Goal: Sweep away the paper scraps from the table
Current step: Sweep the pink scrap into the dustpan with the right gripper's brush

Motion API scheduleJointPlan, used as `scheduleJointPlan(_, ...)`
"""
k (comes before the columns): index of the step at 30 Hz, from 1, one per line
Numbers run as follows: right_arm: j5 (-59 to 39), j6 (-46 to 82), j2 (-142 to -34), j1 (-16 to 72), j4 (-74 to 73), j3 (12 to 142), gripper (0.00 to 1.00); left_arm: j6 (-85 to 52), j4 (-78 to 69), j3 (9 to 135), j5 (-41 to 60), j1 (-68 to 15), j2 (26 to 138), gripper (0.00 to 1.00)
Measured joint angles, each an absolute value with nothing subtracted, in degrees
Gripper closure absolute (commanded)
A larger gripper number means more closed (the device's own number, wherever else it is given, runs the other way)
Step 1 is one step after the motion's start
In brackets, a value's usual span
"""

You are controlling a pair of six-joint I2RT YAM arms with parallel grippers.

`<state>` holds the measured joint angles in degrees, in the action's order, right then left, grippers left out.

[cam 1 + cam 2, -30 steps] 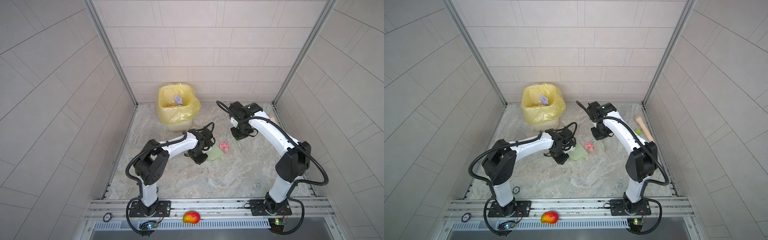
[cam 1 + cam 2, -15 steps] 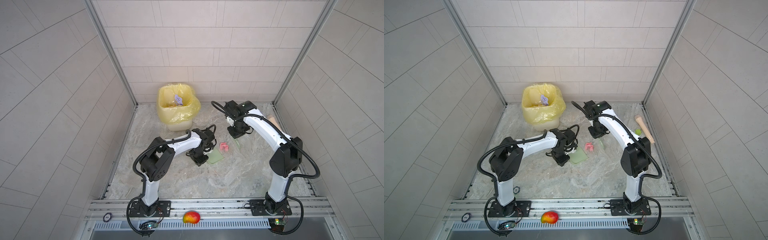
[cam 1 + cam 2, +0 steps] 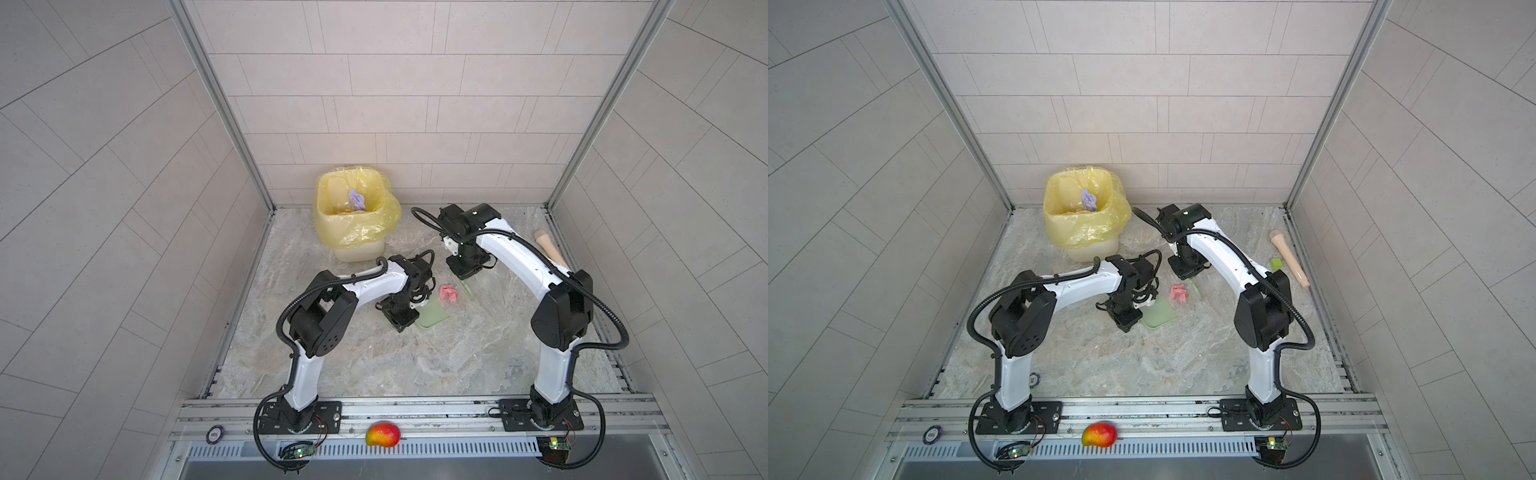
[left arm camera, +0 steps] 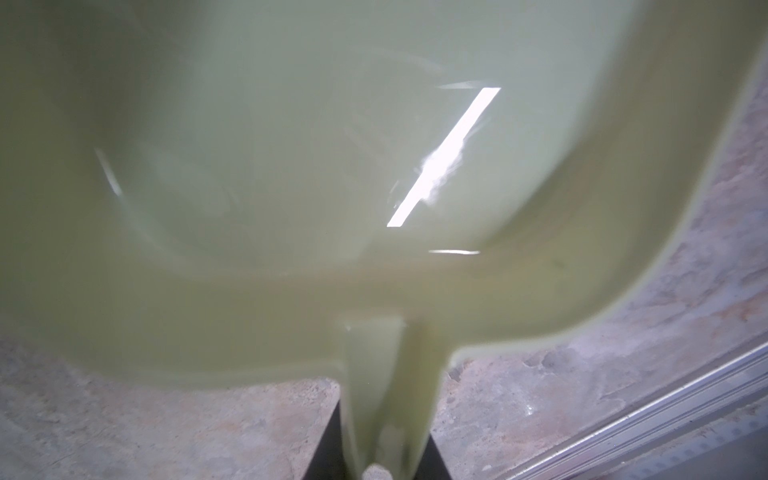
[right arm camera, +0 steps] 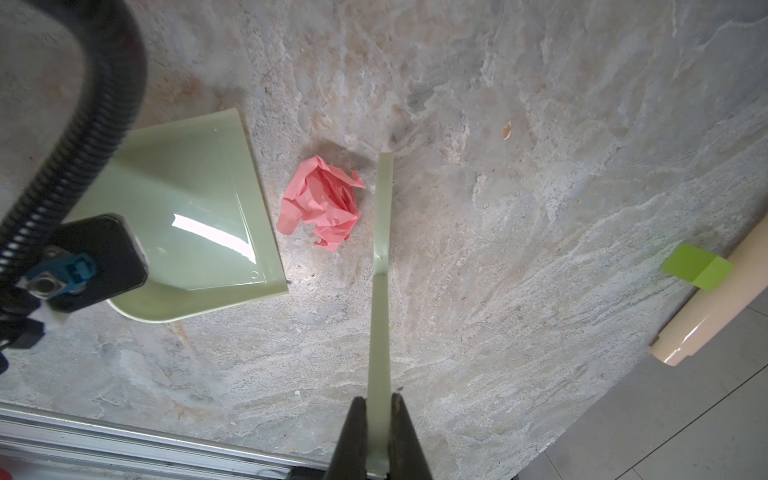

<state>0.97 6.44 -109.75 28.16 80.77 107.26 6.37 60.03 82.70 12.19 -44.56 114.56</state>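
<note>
On the grey-beige marble-patterned tabletop (image 3: 415, 365), one pink crumpled paper scrap (image 5: 322, 203) is seen lying between the open front edge of a pale green plastic dustpan (image 5: 199, 199) and a pale green flat plastic scraper blade (image 5: 382, 257). It is just beside both, and contact with either cannot be told. The dustpan's handle is grasped by the left pincer (image 4: 382, 440), which is clenched around it. The scraper is clamped edge-on between the closed jaws of the right pincer (image 5: 380, 415), with its far end set beside the scrap. A lavender paper scrap (image 3: 357, 200) is seen inside the yellow bag-lined bin (image 3: 353, 237) at the back wall. A small green cube (image 3: 1275, 263) is placed just beside a beige cylindrical rod (image 3: 1289, 259) near the right rail. A red-yellow mango (image 3: 382, 434) is set on the front rail.
</note>
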Motion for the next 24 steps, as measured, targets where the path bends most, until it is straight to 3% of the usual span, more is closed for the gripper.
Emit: scheduleJointPlan(24, -6.6, 10.2, -107.4, 36.8, 82.1, 105.7, 1.0, 6.5, 61.6, 83.0, 12.0, -44.6, 115.1, 1.0)
